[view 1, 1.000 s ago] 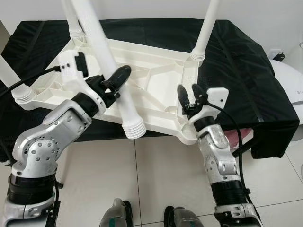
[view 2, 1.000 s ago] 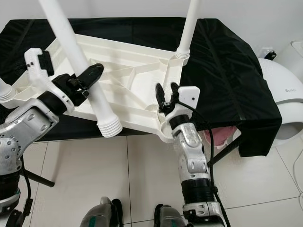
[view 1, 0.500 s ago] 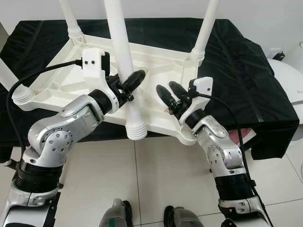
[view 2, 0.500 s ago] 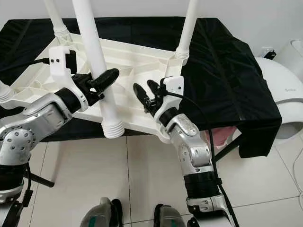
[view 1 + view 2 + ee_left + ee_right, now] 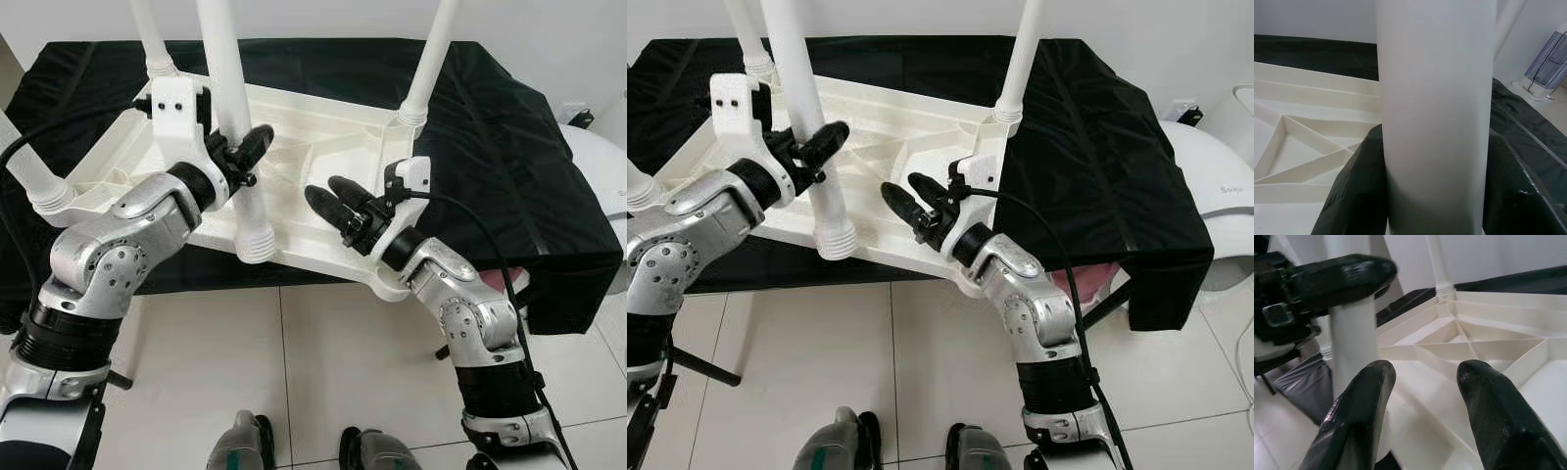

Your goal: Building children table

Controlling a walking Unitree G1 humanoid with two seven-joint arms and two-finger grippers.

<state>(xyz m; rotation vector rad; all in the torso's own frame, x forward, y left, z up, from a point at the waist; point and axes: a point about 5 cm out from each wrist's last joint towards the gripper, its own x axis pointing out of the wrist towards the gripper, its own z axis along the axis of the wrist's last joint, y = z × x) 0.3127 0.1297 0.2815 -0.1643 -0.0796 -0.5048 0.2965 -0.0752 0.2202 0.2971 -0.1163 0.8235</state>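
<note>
Near edge, right gripper [image 5: 331, 199]: fingers spread, holding nothing, above the tabletop's rim.
Left gripper [image 5: 247, 157]: clenched around loose leg [image 5: 235, 117], a smooth white tube with ribbed end.
Tabletop [image 5: 323, 157]: white ribbed plastic, upside down on black cloth [image 5: 509, 147].

The upturned white table top [image 5: 323, 157] lies on a black cloth [image 5: 509, 127], and its raised ribs divide the underside into shallow open pockets. Three fitted legs stand up at the corners: one at the far right [image 5: 431, 54], one at the far left [image 5: 152, 39], one at the near left [image 5: 24, 162]. The loose leg [image 5: 235, 117], clamped in the left gripper [image 5: 245, 157], blocks the middle left. The right gripper [image 5: 331, 199], fingers apart, hovers in the free gap beside it. The near right corner [image 5: 387, 284] is open. Bare tiled floor [image 5: 323, 362] lies in front.
</note>
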